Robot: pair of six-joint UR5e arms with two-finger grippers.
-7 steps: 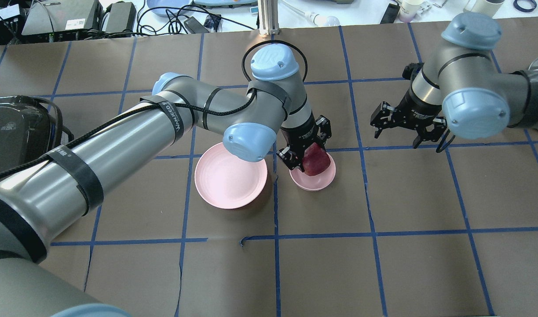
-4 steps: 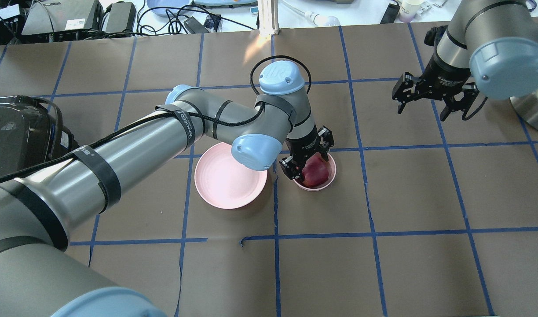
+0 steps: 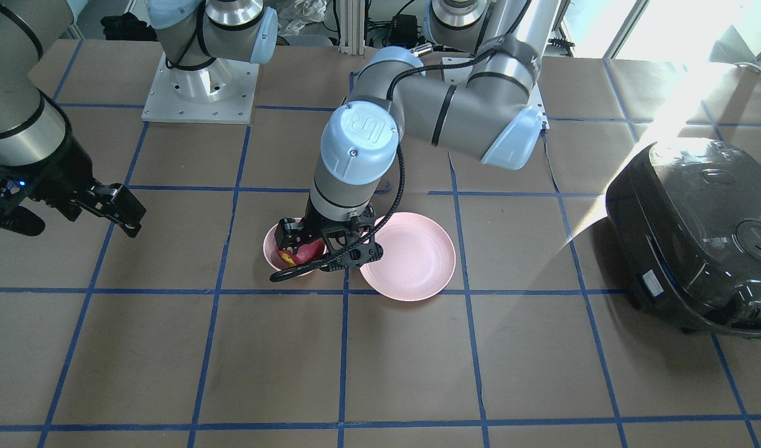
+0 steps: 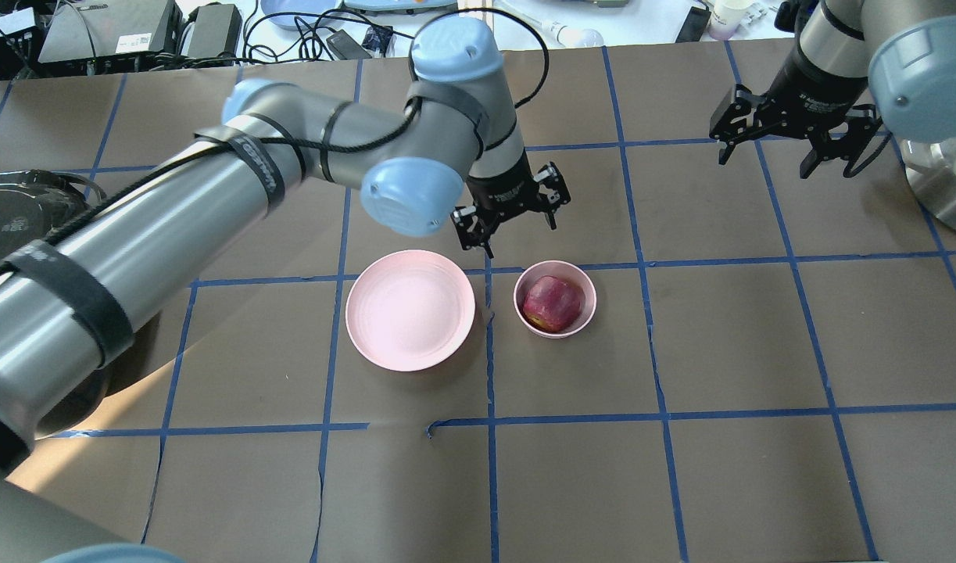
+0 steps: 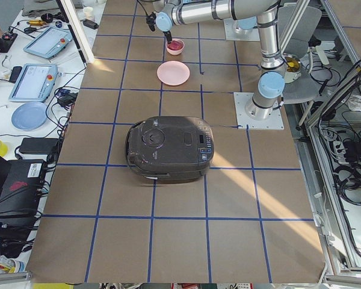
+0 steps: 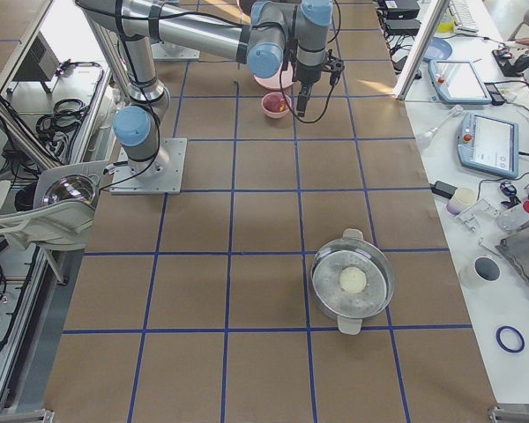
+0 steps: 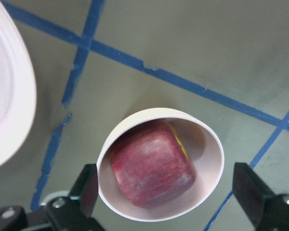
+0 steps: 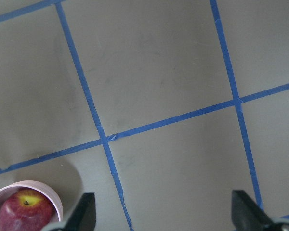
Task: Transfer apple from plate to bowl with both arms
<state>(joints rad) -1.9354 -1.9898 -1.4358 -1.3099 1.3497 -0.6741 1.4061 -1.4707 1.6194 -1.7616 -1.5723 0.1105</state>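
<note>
The dark red apple (image 4: 553, 303) lies in the small pink bowl (image 4: 579, 319); the wrist views show it there too (image 7: 151, 168) (image 8: 26, 211). The wide pink plate (image 4: 409, 309) stands bare just left of the bowl. My left gripper (image 4: 509, 215) is open and empty, raised above the bowl, its fingers either side of the bowl (image 7: 209, 139) in the left wrist view. In the front-facing view it (image 3: 324, 249) hangs over the bowl (image 3: 269, 249). My right gripper (image 4: 786, 137) is open and empty, high at the far right.
A black rice cooker (image 3: 697, 230) stands at the table's left end (image 4: 16, 211). A metal pot (image 6: 353, 282) holding a white round thing stands toward the right end. Cables and devices lie beyond the table's far edge.
My left gripper opened, let go of the apple in the bowl and rose clear of it. My right arm drew back to the far right.
</note>
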